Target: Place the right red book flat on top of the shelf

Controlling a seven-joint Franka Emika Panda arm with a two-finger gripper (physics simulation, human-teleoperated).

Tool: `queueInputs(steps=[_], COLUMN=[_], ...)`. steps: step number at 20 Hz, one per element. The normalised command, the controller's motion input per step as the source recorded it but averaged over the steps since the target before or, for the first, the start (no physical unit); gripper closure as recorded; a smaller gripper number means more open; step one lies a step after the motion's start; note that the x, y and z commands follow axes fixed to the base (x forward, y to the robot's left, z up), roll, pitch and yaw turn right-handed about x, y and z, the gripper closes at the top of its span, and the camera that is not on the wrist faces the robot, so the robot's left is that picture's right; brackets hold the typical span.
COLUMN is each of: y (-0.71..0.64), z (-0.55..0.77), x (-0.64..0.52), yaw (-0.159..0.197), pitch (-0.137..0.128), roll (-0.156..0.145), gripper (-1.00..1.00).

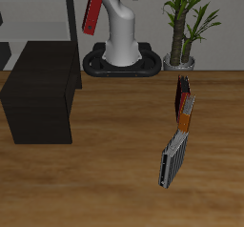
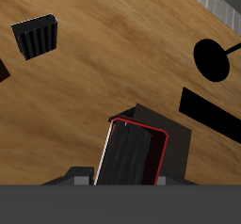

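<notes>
My gripper (image 2: 132, 176) holds the right red book (image 1: 93, 9) clamped btwn jaws, raised high so it clears the shelf (image 1: 43, 88).

Bare flat top on the shelf (image 1: 38, 73), grey shelving unit (image 1: 43, 11) close behind.

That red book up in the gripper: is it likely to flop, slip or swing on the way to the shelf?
The red book probably stays stiff: it hangs tilted in the air with straight hard covers. Held at one end by the gripper, it could pivot or slip. Laid flat on the shelf, its broad cover should rest steadily.
</notes>
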Motion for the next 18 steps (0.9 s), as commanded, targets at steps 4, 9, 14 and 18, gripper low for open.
queueInputs(steps=[4, 9, 14, 18], y=[-0.43, -0.43, -0.39, -0.31], z=[0.29, 0.19, 0.07, -0.10], x=[0.07, 0.05, 0.12, 0.19], yaw=[0.007, 0.014, -0.031, 0.005], pitch=[-0.052, -0.045, -0.014, 0.002], roll=[-0.187, -0.153, -0.159, -0.115], gripper=[1.00, 1.00, 1.00, 1.00])
